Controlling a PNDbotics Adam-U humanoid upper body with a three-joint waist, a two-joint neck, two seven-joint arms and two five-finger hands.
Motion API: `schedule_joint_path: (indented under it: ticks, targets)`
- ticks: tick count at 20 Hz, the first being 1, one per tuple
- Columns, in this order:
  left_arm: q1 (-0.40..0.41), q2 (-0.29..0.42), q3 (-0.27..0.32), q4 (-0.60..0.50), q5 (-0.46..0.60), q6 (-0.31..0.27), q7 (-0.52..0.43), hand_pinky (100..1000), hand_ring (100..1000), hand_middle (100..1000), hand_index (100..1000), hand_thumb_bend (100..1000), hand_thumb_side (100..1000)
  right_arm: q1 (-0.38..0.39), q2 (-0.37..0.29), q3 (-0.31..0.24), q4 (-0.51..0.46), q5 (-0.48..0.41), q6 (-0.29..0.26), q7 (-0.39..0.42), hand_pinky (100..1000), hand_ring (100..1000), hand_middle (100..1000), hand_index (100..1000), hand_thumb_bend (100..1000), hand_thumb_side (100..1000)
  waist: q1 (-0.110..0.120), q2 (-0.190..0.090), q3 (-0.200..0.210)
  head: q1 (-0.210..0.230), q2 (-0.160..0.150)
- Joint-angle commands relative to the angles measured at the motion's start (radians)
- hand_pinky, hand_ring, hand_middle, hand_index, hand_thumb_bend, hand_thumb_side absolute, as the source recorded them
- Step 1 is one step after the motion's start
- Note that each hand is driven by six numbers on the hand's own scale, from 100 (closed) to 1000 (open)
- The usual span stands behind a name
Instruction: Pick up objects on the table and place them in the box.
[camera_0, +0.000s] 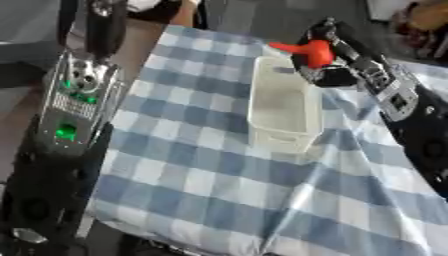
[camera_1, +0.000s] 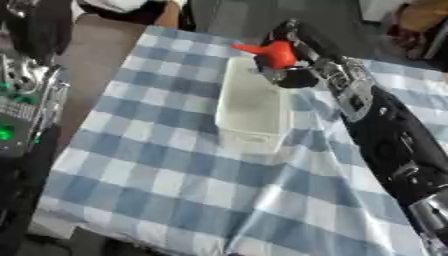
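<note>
Red-orange plastic is the thing that jumps out here: a small toy-looking object (camera_0: 311, 51) with a rounded body and a thin pointed bit sticking out toward the left. I can't make out exactly what it is beyond that shape and colour. It's up in the air at the far right corner of the box (camera_0: 282, 104), right around the rim line, not resting on anything.

The box is a pale, see-through white plastic tub, long and narrow, standing upright on the bench (camera_0: 192, 170) with its long side running away from the robot. It looks like there's nothing inside it that I can see. The bench is covered by a blue and white checked cloth that's a bit rumpled near the front.

Count-wise: one red object, one box, and that's all I can spot on the cloth.

The right hand (camera_1: 293, 60) comes in from the upper right, black with silver parts, and its fingers are curled around the red object, holding it over the box's far end. The left arm (camera_0: 74, 105) hangs along the left edge off the bench, and its hand shows at the upper left in both views.
</note>
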Motion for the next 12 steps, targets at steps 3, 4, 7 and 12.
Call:
schedule_joint_path:
  ticks: [3,4,7,12]
  targets:
    - [-0.018,0.004,-0.001,-0.019,0.002,-0.002,-0.001,709,688,861,919,286,1000,-0.017,-0.013,-0.013,-0.004,-0.015,0.001,0.028,100,100,100,130,100,497,0.004,-0.012,0.000,0.011,0.001]
    - [-0.018,0.003,-0.001,-0.019,0.002,-0.002,0.000,709,689,861,919,286,1000,-0.018,-0.014,-0.013,-0.007,-0.008,0.003,0.027,100,100,100,132,100,496,0.004,-0.012,0.000,0.011,0.001]
    - [-0.018,0.004,-0.001,-0.019,0.002,-0.002,-0.001,708,688,861,919,286,1000,-0.017,-0.019,-0.011,-0.022,0.029,0.005,0.009,100,100,100,164,100,516,0.004,-0.013,-0.002,0.013,0.001]
    - [-0.018,0.005,-0.001,-0.019,0.002,-0.002,-0.002,709,688,861,919,286,1000,-0.011,-0.018,-0.006,-0.024,0.071,-0.018,-0.015,100,100,100,162,100,507,0.004,-0.012,-0.002,0.017,0.001]
